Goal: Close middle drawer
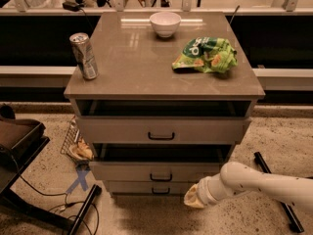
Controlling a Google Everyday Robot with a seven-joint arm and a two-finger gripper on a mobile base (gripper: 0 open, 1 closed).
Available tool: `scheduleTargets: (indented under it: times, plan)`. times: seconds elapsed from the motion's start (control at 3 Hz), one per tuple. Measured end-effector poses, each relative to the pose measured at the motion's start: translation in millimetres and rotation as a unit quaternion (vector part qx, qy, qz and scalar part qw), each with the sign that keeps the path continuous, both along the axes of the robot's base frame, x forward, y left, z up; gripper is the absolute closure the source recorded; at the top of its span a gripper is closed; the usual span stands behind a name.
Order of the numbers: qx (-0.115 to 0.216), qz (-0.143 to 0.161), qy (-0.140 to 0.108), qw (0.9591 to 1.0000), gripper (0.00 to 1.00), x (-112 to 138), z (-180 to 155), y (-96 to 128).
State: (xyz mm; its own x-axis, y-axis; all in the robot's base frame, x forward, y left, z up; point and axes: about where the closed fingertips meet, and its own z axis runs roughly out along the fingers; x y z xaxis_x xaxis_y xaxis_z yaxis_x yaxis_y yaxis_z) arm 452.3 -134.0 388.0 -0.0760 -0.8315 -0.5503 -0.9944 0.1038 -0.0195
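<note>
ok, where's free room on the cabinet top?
The top is bare between the can and the chip bag, through to its front edge. Tighter at the back, around the bowl. The tool hangs low, below the right end of the middle drawer.

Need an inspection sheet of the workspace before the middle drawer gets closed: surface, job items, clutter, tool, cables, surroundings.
Surface: cabinet top holds an upright can, a white bowl and a green snack bag.
Job's things: middle drawer stands out from the cabinet, with a dark gap above it; not yet closed.
Clutter: wire basket and blue tape cross on the floor, left of the cabinet.
Grippers: tool low at the cabinet's front right, beside the lowest front; contact cannot be told.
Cables: black cable on the floor at left.
Surroundings: speckled floor; dark stand at left; black bar on the floor at right.
</note>
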Motion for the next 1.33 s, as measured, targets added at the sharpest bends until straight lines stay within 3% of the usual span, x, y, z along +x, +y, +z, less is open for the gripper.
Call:
scheduleTargets:
  times: [0.67, 1.33]
  plan:
    - [0.023, -0.004, -0.024, 0.9994, 1.0, 85, -25, -20]
    - [0.034, -0.032, -0.056, 0.9974, 1.0, 132, -27, -48]
